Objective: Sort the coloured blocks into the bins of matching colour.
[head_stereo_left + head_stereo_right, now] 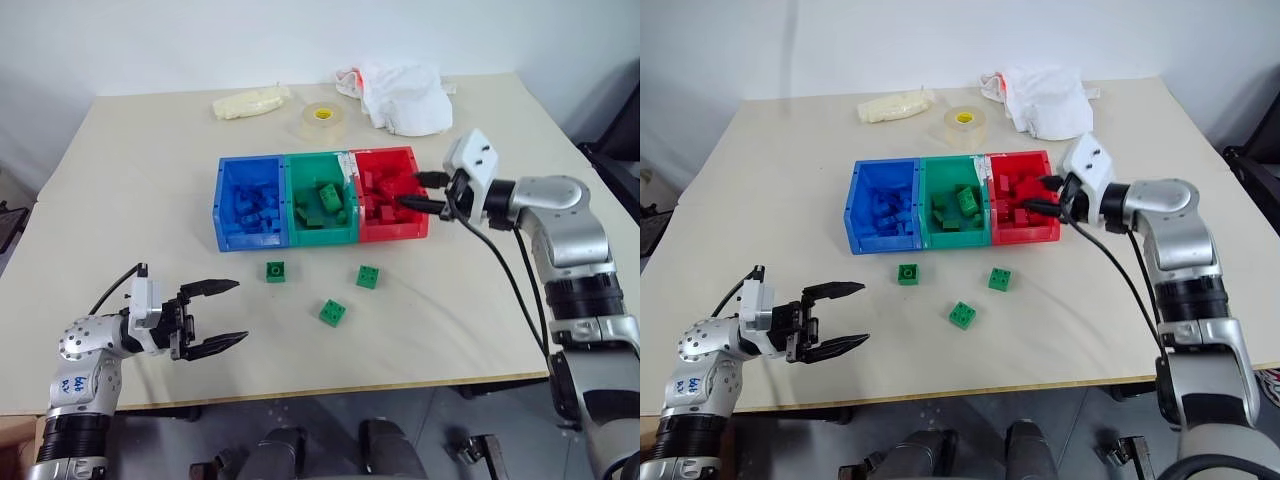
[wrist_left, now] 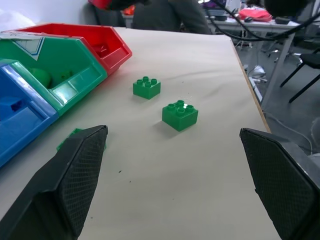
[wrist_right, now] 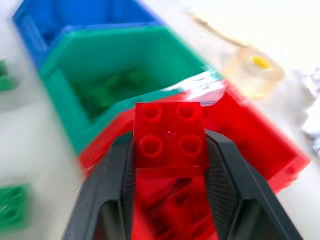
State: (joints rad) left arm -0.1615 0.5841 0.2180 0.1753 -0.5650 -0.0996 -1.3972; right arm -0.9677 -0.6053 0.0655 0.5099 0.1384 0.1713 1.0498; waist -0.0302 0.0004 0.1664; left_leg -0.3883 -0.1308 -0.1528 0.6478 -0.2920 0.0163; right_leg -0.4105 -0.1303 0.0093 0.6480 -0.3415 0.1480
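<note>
On the table (image 1: pixel 140 160), the joined blue, green and red bins (image 1: pixel 318 232) sit at centre frame, with three green blocks (image 1: pixel 331 312) loose just below them. My right gripper (image 3: pixel 170 150) is clamped on a red block (image 3: pixel 169 131) over the red bin at centre right. My left gripper (image 1: pixel 215 315) hangs at lower left, fingers spread wide with nothing between them.

Even, bright overhead lighting; the table (image 1: pixel 150 160) is evenly lit, with soft, short shadows under the 3 loose green blocks (image 1: pixel 333 312). Glare streaks the green bin (image 2: pixel 70 87). In the right wrist view the bins (image 3: pixel 125 65) and tape roll (image 3: pixel 252 72) are motion-blurred; the red block (image 3: pixel 169 132) stays sharp.
</note>
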